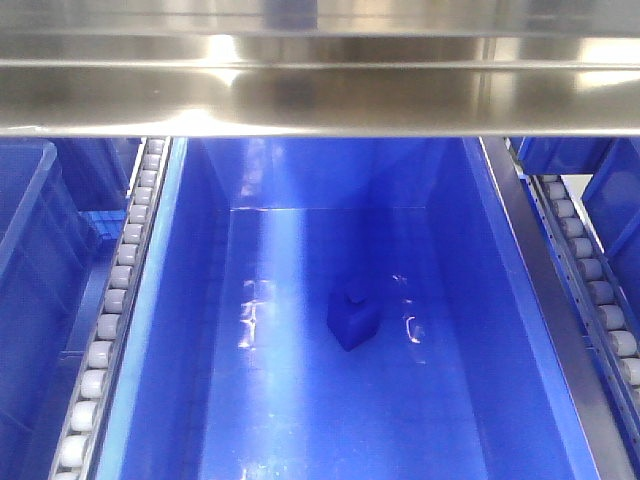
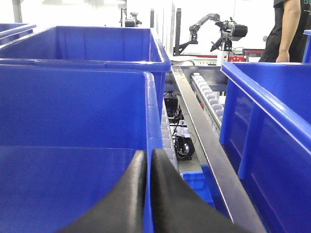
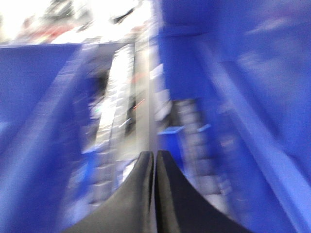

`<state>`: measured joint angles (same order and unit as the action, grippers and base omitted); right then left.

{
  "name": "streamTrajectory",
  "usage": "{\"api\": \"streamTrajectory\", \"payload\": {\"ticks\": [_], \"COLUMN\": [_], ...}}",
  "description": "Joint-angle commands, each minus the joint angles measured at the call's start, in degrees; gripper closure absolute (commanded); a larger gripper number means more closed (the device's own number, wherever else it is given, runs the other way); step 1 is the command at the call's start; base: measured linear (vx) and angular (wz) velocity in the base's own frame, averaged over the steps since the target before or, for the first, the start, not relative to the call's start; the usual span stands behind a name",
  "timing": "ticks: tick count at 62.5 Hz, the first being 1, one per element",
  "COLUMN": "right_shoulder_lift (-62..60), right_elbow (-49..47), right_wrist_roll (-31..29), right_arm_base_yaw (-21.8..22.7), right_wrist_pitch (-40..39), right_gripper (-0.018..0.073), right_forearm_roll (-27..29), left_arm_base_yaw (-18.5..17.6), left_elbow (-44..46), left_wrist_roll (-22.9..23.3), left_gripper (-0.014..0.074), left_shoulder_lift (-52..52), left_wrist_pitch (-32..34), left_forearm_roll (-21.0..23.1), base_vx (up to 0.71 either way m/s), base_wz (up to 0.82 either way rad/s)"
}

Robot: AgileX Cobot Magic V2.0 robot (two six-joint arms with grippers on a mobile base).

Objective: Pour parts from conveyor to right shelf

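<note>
A: Part: one blue block with a short knob on top lies on the floor of the bin, near the middle of that bin. The bin sits on the shelf, under the steel rail, between two roller rails. No other part is visible, and the conveyor is not in view

B: Left gripper status?

A: Fingers closed, tips touching, nothing between them. It points along the gap beside the rim of a neighbouring bin

B: Right gripper status?

A: Fingers closed, tips together, nothing held as far as can be seen. That view is heavily smeared, so its surroundings read only as blue walls and a pale rail between them

B: Which step is in hand?

A: Judged from the layout, delivery: the part already rests in a bin on the shelf, and neither gripper carries anything. Whether this bin is the one poured into or the one that carried the part cannot be told

B: What does the next move call for?

A: Probably clearing both arms from the shelf. Keep the left fingers clear of the bin rim and the steel rail just beside it. If more parts are to be fetched, both grippers must open before taking hold of a bin
</note>
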<state>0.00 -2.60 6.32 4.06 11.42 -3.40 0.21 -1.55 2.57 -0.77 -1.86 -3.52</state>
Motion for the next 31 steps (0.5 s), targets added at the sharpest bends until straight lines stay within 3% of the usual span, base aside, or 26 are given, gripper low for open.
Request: {"api": "streamTrajectory", "payload": {"ticks": [1, 31], "right_shoulder_lift": [-1.69, -1.6], "right_elbow": [2.95, 5.38], "right_wrist_roll": [-0.25, -1.51], "right_arm_base_yaw": [2.84, 2.93], "right_wrist_pitch": [-9.87, -12.28], "right_gripper": [0.0568, 0.0568], "right_forearm_roll": [-0.56, -0.59], "left_arm_base_yaw": [0.06, 0.06], "left_elbow": [-1.73, -1.73], "left_wrist_roll": [0.44, 0.44], "left_gripper": [0.0603, 0.0603], "left_shoulder_lift": [-0.79, -0.79], "left_wrist_pitch": [4.16, 4.16], "left_forearm_roll": [0.14, 0.14], "base_vx": [0.0, 0.0], "base_wz": [0.0, 0.0]}}
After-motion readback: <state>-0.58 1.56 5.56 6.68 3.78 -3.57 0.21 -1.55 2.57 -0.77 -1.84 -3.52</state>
